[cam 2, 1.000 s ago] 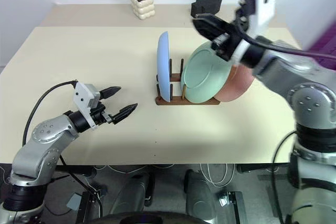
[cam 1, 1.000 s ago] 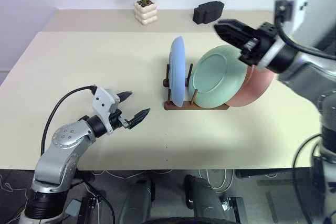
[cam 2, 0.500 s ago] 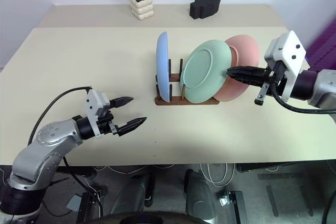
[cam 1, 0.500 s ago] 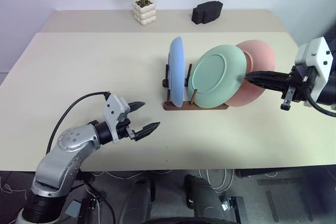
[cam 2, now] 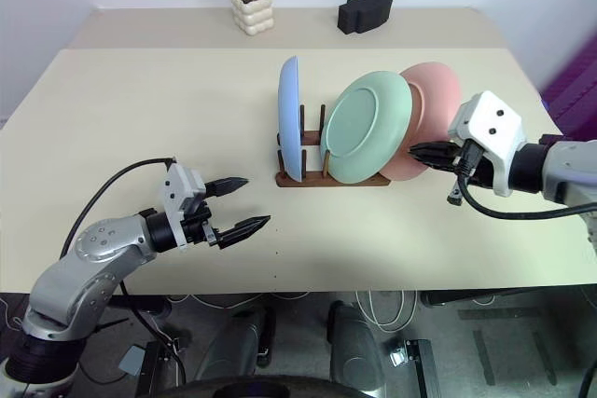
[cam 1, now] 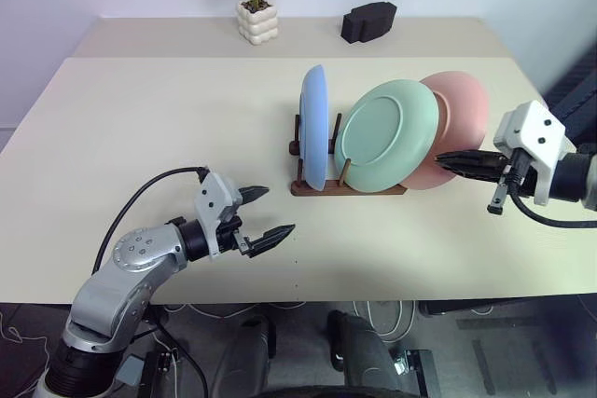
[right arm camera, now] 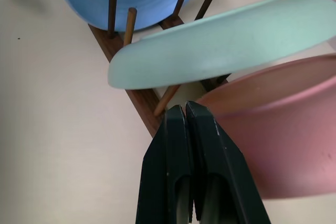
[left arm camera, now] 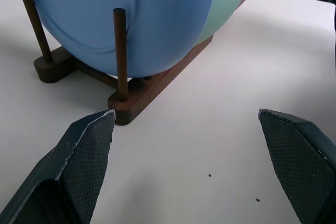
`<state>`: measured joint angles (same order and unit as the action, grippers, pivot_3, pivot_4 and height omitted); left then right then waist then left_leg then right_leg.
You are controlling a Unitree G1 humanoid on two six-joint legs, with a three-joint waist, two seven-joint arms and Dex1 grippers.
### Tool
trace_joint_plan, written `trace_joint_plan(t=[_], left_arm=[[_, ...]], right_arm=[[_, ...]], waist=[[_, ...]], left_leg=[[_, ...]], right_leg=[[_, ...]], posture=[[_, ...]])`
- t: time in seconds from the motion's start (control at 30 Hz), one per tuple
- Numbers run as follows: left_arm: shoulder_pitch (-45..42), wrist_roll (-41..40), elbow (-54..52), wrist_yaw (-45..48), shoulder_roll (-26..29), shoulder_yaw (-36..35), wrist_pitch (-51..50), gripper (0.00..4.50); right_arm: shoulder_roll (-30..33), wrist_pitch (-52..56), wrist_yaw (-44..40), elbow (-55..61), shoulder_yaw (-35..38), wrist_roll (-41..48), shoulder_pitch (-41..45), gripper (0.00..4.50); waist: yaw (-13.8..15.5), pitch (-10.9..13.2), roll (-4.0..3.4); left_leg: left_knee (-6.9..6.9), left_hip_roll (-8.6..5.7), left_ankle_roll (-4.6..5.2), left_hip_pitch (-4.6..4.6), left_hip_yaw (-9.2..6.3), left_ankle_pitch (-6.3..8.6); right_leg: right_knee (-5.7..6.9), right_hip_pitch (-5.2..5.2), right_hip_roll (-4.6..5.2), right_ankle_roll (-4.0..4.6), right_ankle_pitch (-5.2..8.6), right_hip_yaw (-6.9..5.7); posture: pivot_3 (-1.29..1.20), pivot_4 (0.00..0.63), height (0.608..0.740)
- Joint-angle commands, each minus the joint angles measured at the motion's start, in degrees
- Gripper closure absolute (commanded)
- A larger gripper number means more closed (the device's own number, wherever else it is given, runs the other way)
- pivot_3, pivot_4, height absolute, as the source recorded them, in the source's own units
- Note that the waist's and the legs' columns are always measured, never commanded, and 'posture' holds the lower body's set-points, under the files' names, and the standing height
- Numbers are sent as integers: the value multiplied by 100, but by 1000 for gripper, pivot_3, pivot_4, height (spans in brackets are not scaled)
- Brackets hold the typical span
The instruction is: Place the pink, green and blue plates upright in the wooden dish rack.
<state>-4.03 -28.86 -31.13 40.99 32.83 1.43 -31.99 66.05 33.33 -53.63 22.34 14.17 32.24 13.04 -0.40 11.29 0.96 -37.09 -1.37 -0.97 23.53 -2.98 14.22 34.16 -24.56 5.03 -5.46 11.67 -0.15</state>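
The wooden dish rack (cam 1: 347, 189) stands mid-table. In its left slots the blue plate (cam 1: 314, 128) stands upright. The green plate (cam 1: 387, 135) leans to the right between the pegs, and the pink plate (cam 1: 462, 114) leans behind it at the rack's right end. My right gripper (cam 1: 440, 157) is shut and empty, its tips at the pink plate's lower right edge; I cannot tell whether they touch. In the right wrist view the shut fingers (right arm camera: 184, 109) point at the rack's rail under the green plate (right arm camera: 220, 45). My left gripper (cam 1: 278, 211) hangs open and empty over the table, near left of the rack.
A potted plant (cam 1: 257, 16) and a black object (cam 1: 369, 21) sit at the table's far edge. Bare tabletop (cam 1: 168, 109) spreads left of the rack. The table's front edge runs just below my left gripper.
My right arm came down from above the plates to their right side, gripper closing from slightly open. The left gripper drifted a little to the right, still open. The plates have not moved.
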Motion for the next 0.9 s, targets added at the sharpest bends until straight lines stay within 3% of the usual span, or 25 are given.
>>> trace_joint_plan(t=[0.03, 0.5, 0.9], left_arm=[[22, -32, -205, -32, -52, 18, 98, 0], [331, -30, -366, -158, -93, -65, 163, 0], [332, -42, -319, -120, -89, -38, 256, 0]], right_arm=[[-108, -35, 50, 134, -99, -102, 201, 4463], [-706, -55, -66, 266, -466, 35, 1059, 4463], [-787, -3, -64, 477, -386, 44, 1068, 4463]], waist=[[2, 0, 0], [-3, 0, 0], [0, -1, 0]], left_leg=[[0, 0, 0, 0, 0, 0], [-3, -1, 0, -2, -1, 0], [-6, -2, 0, -5, -2, 0]], right_leg=[[0, 0, 0, 0, 0, 0], [6, 3, -1, -1, -1, 0], [10, 6, -1, -1, -2, 0]], posture=[[0, 150, 738], [0, 150, 738], [0, 150, 738]])
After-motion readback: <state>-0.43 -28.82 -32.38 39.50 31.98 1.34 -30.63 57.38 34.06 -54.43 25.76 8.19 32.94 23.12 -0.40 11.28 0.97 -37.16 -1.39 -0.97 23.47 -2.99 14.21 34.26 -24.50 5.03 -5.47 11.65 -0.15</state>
